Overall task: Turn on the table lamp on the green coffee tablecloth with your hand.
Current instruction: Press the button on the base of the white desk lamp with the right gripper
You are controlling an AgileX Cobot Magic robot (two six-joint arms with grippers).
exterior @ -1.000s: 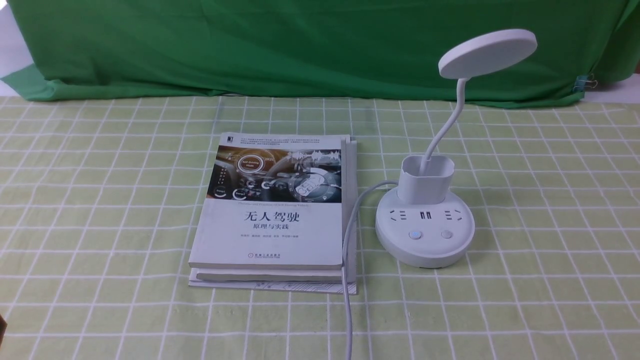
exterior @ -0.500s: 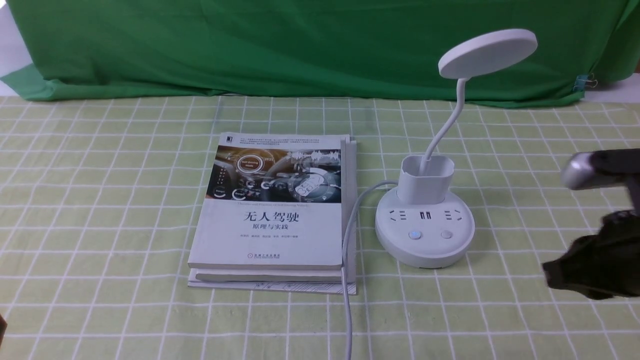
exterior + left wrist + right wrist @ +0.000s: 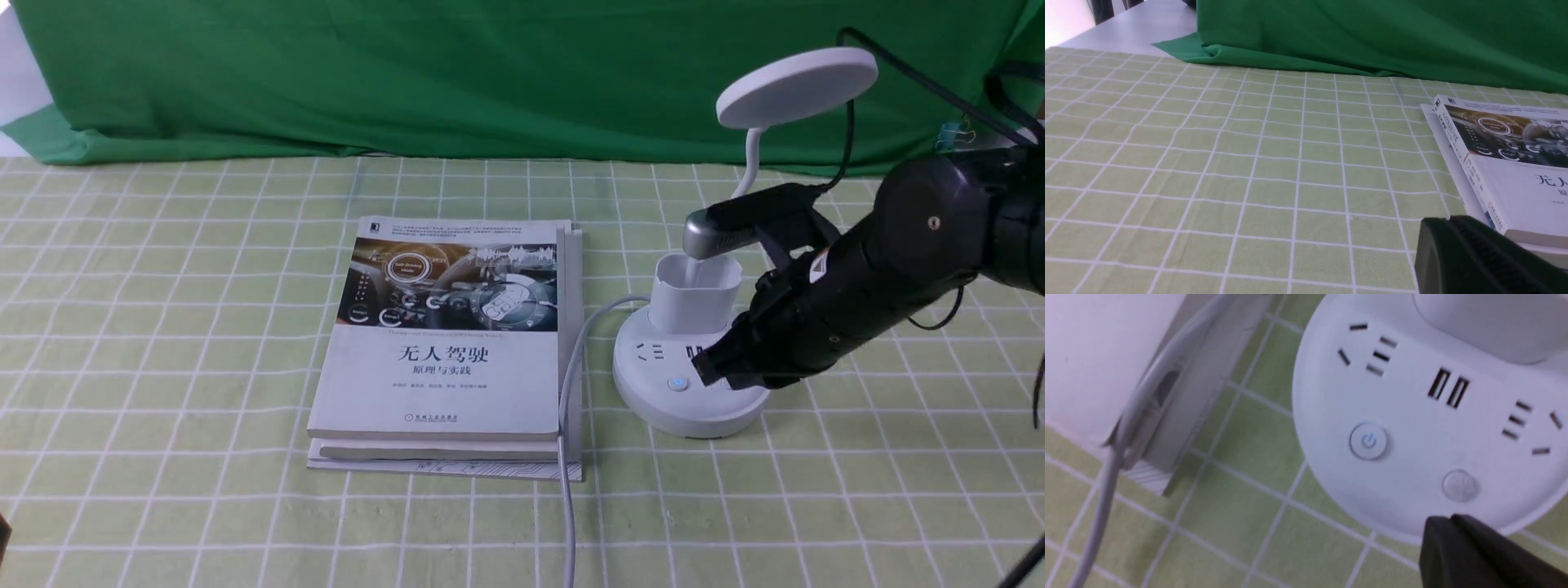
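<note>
From the front, we see the table lamp [image 3: 692, 304] standing on the green coffee tablecloth [image 3: 163, 327] at three o'clock of the book [image 3: 445, 343]. Its cord [image 3: 571, 384] runs between them toward six o'clock. The right gripper [image 3: 709, 369] reaches in from three o'clock and its tip hangs over the round base at about five o'clock of the cup holder. The lit power button [image 3: 676, 383] lies just beside that tip at nine o'clock. The arm covers the base's other button here. We cannot tell from this angle whether the tip touches the base.

In the left wrist view, we find only cloth, the dark green backdrop [image 3: 1372, 36] and a corner of the book. The left gripper [image 3: 1453, 245] looks pressed together with nothing in it, and the lamp is out of sight. We judge that the right arm is far nearer and this press is its job.

In the right wrist view, the right gripper [image 3: 1457, 543] shows as one dark wedge with only a thin seam, so we read the jaws as closed and empty. The plain button [image 3: 1459, 486] sits just beyond its tip, apart from it. The power button [image 3: 1368, 441] is farther off to the side. We think a short push forward and down would meet the plain button, but its marking is too blurred for us to tell which button lights the lamp.
</note>
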